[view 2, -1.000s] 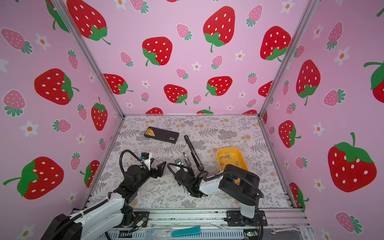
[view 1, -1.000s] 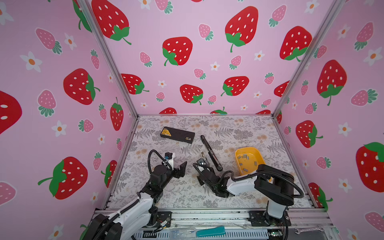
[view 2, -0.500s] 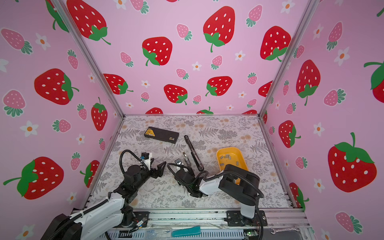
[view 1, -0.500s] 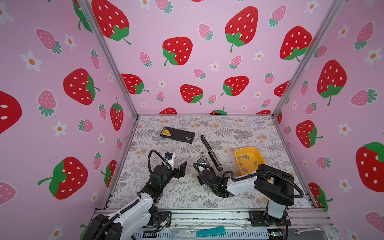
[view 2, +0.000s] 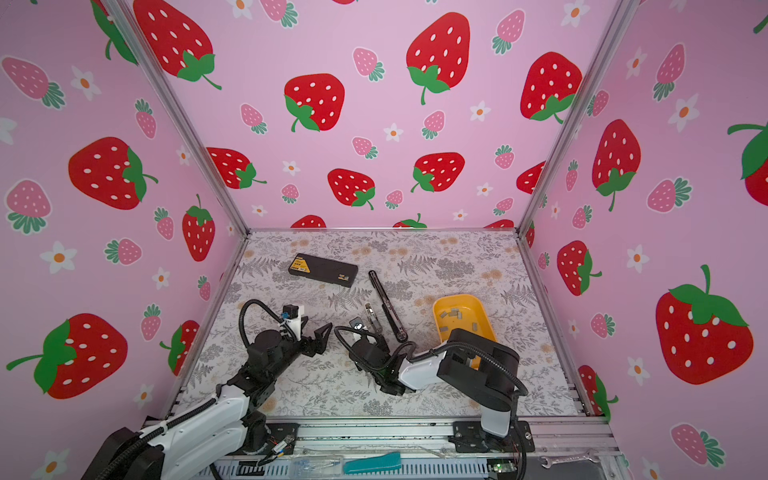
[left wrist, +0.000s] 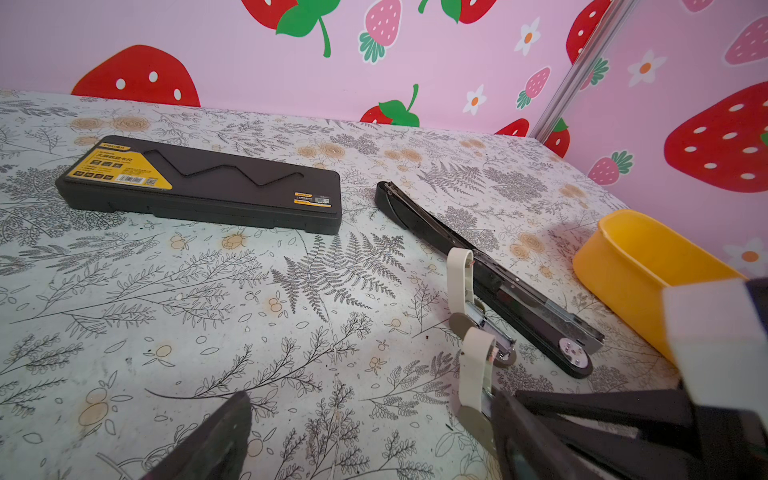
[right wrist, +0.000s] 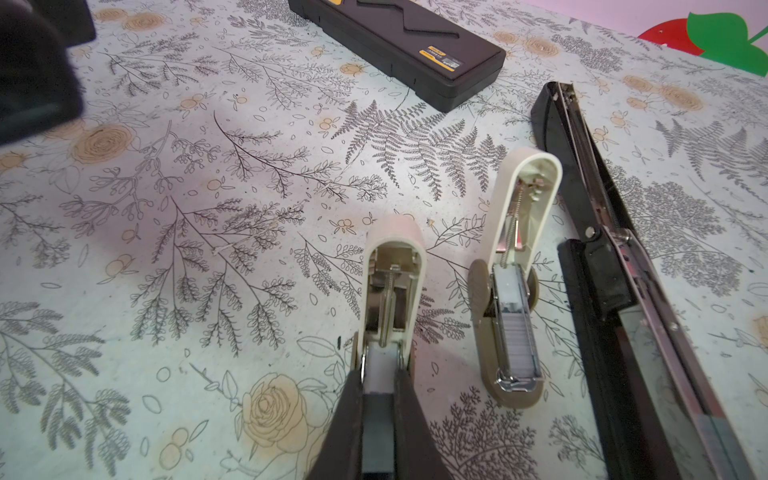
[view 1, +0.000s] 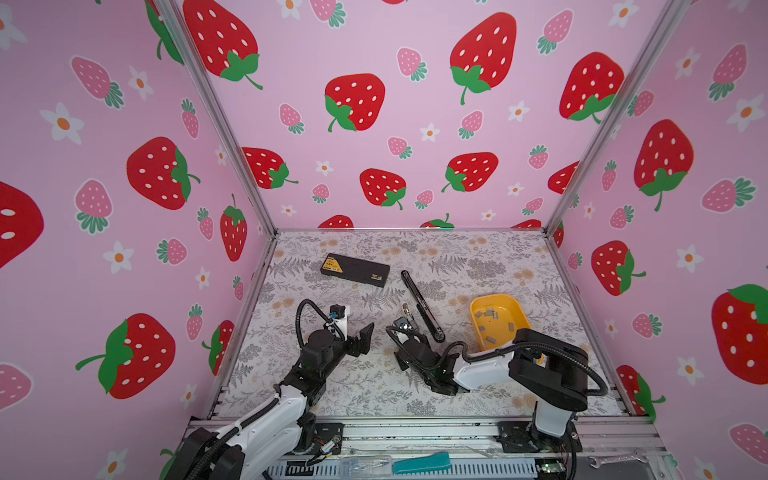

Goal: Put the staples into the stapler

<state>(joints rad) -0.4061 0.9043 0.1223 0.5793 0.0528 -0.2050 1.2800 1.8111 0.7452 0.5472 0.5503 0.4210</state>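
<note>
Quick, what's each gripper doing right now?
Left gripper: open, holding nothing.
Right gripper: closed on a strip of staples, over a small cream stapler with its lid flipped open.

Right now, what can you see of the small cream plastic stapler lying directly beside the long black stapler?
The small cream plastic stapler lies on the flowered table, not gripped. Its cream cover is swung open, showing a spring inside. Its metal channel, on an olive-tan base, holds a row of silver staples. The long black stapler lies close beside it; contact is unclear.
</note>
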